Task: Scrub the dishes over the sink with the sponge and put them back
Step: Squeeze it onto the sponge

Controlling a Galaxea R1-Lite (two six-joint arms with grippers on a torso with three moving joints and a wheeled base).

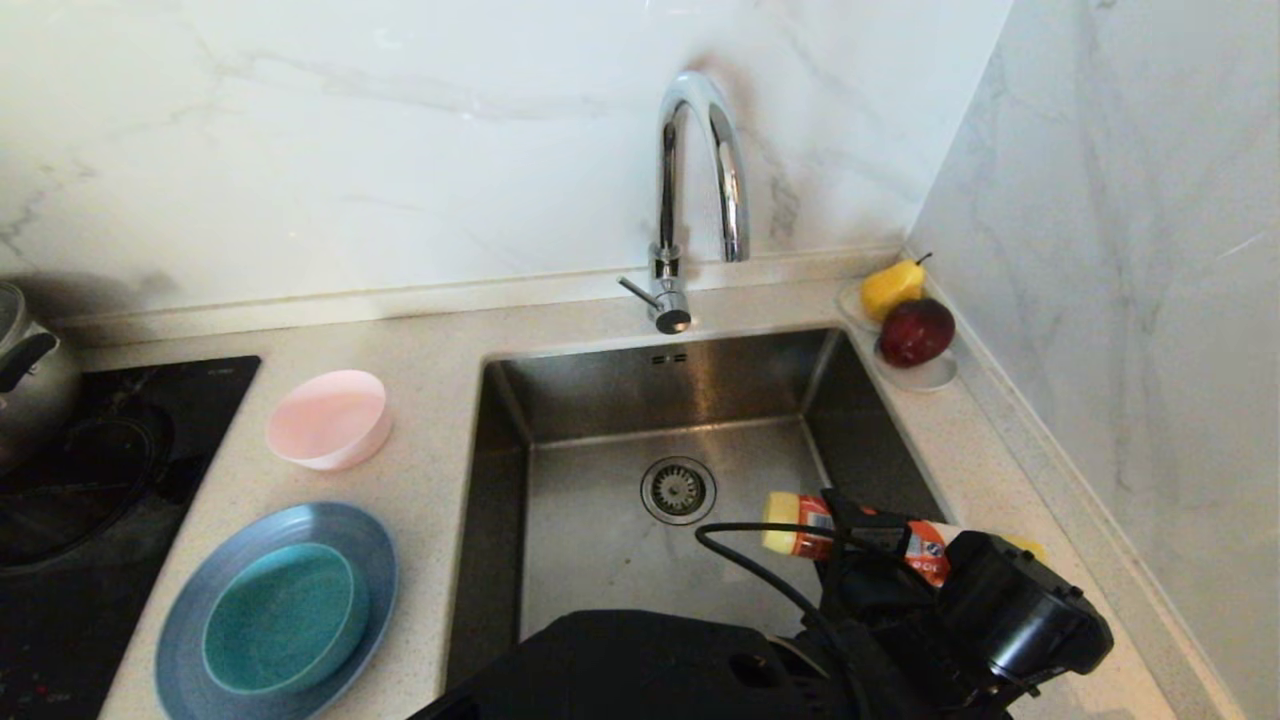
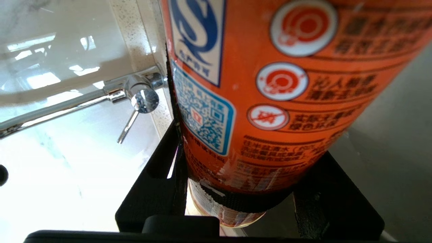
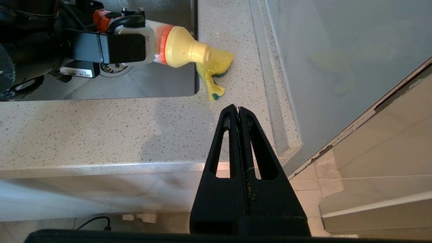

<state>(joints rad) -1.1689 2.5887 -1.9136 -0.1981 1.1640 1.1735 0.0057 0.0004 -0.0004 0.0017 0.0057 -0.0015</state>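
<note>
My left gripper point(image 1: 872, 542) is shut on an orange detergent bottle point(image 1: 800, 525) and holds it on its side over the right edge of the sink point(image 1: 590, 540). The bottle point(image 2: 270, 84) fills the space between the left gripper's point(image 2: 249, 175) black fingers. Its yellow cap point(image 3: 182, 47) points at the sponge point(image 3: 216, 72), which lies on the counter right of the sink, and the nozzle touches it. The teal bowl point(image 1: 285, 615) sits in the grey-blue plate point(image 1: 200, 600) left of the sink, with the pink bowl point(image 1: 328, 418) behind them. My right gripper point(image 3: 239, 108) is parked, shut and empty, by the counter's front edge.
The chrome tap point(image 1: 700, 170) arches over the sink's back edge. A yellow pear point(image 1: 892, 287) and a red apple point(image 1: 916, 331) rest on a white dish point(image 1: 930, 378) at the back right corner. A pot point(image 1: 30, 375) stands on the black hob point(image 1: 120, 470) at the left. A marble wall bounds the right side.
</note>
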